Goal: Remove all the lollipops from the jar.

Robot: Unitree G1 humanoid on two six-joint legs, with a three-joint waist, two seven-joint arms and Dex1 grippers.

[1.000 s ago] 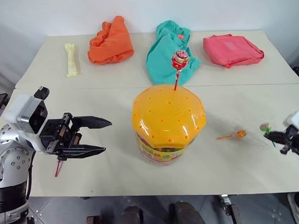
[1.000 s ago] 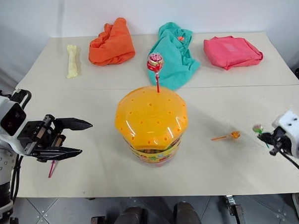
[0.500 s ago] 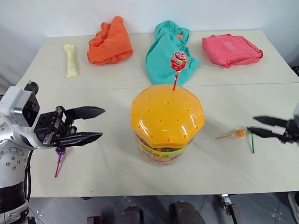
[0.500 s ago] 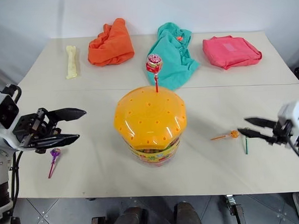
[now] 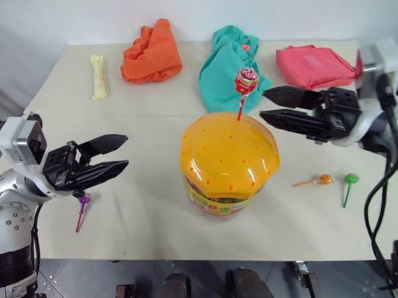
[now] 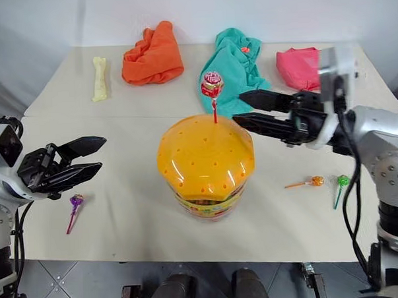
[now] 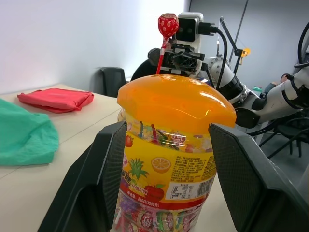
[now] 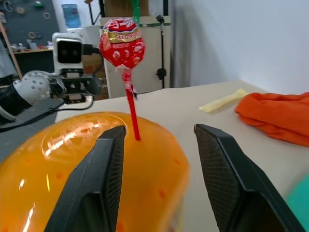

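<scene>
The jar (image 5: 214,200) stands mid-table under its orange dome lid (image 5: 229,154). A red lollipop (image 5: 247,81) stands upright in a hole of the lid. My right gripper (image 5: 264,103) is open and level, its tips just right of that lollipop's stick and not touching it. In the right wrist view the red lollipop (image 8: 122,48) rises ahead, between the fingers. My left gripper (image 5: 125,151) is open to the left of the jar and empty. A purple lollipop (image 5: 81,210) lies on the table below it. An orange lollipop (image 5: 317,181) and a green lollipop (image 5: 349,182) lie right of the jar.
Along the back of the table (image 5: 149,217) lie a pale bone-shaped toy (image 5: 98,75), an orange cloth (image 5: 152,55), a teal cloth (image 5: 225,65) and a pink cloth (image 5: 311,65). The teal cloth lies right behind the jar.
My right gripper let go of the green lollipop on the table at the right, opened, and swung up and left to the red lollipop on the lid. The left gripper moved toward the back of the table and a little left.
</scene>
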